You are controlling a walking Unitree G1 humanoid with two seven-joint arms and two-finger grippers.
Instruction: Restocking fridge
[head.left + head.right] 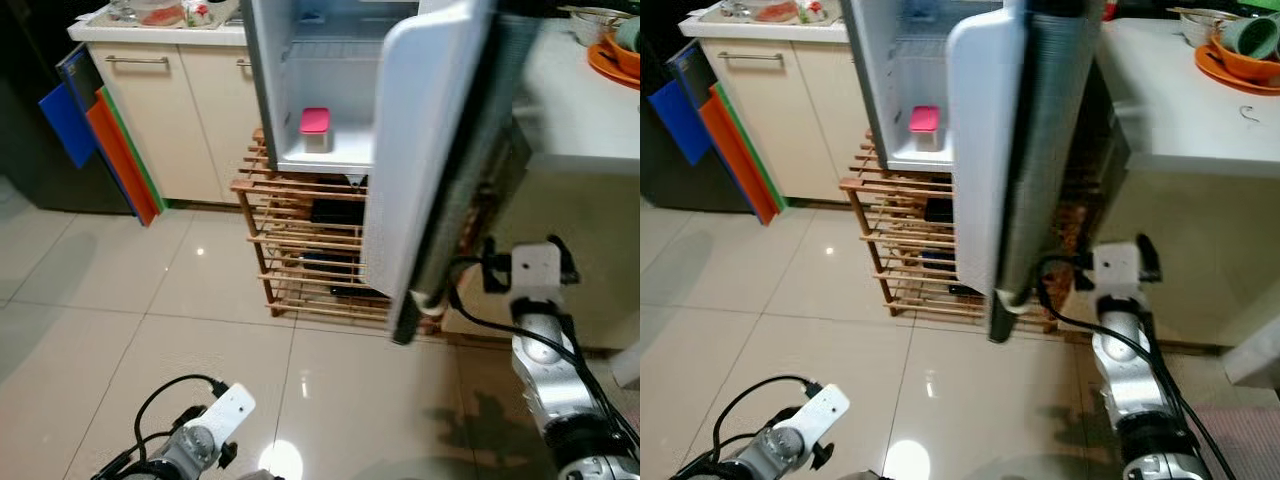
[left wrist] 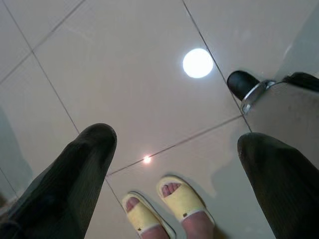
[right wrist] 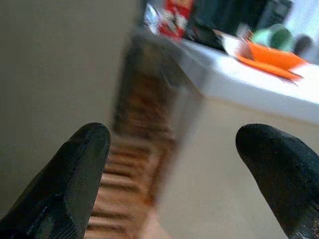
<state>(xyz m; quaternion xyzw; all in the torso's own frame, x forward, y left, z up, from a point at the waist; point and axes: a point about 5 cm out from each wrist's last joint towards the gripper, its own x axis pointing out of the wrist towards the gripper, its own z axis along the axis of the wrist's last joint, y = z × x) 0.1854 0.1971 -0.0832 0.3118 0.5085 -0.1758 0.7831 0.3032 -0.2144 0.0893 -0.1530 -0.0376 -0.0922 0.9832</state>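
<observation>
Fridge door [image 1: 430, 150] stands part open, its long axis vertical, edge toward robot. R gripper [image 3: 169, 169], fingers apart w/ nothing between, sits near door's lower edge, just right of it; nearer arm. L gripper [image 2: 169, 174] hangs idle, fingers apart. Pink-lid box [image 1: 315, 129] on fridge [image 1: 265, 90] shelf, just left of door.

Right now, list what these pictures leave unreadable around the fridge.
- Fridge upper shelves: cut off by the eye views' top edge.
- Right side of the interior: hidden behind the open fridge door.
- Pink-lidded container: contents too small to tell.
- Wooden rack: dark items inside unclear.
- Right wrist view: blurred; right gripper open near the door edge.
- Left gripper: open over floor.
</observation>
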